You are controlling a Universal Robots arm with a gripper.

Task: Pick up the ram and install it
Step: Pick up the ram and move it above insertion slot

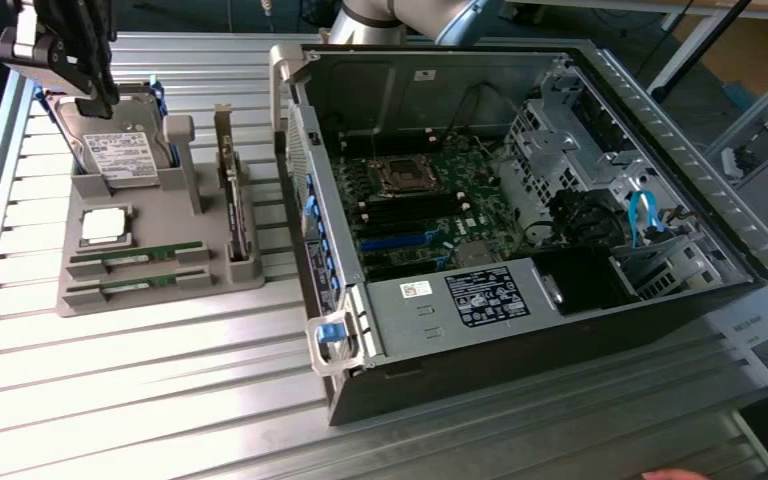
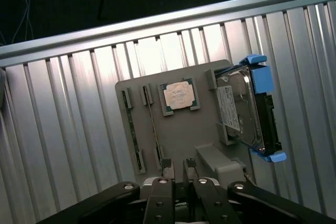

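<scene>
– Jaws?
– You have them part-way open on the gripper (image 2: 178, 167). Grey tray shows in the gap between the two fingertips (image 2: 167, 167), and nothing is held.

– Counts?
– Two ram sticks, both on edge in slots of the grey tray (image 1: 164, 225). The inner ram stick (image 1: 137, 255) lies just beside the processor (image 1: 104, 225). The outer ram stick (image 1: 135, 288) runs parallel to it, next to the tray's edge. You also have one processor, one hard drive (image 1: 124, 150) in blue rails, one expansion card (image 1: 233, 215) standing upright, and one open computer case (image 1: 398, 80).

– Edges and room?
– Your tray sits near the edge of the slatted table (image 1: 157, 400) on the exterior view's left. The case stands just beside it on the exterior view's right, with a narrow strip of slats between them. The upright card stands at the sticks' case-side ends. Broad bare slats lie past the outer stick, and the space above both sticks is open. In the wrist view the table's rail (image 2: 157, 19) runs beyond the tray's far side.

– Pose?
– A grey arm link (image 1: 398, 15) shows behind the case. In the exterior view your gripper (image 1: 95, 100) points down, high over the tray's hard-drive end and well apart from both sticks. The wrist camera looks down on the whole tray.
</scene>
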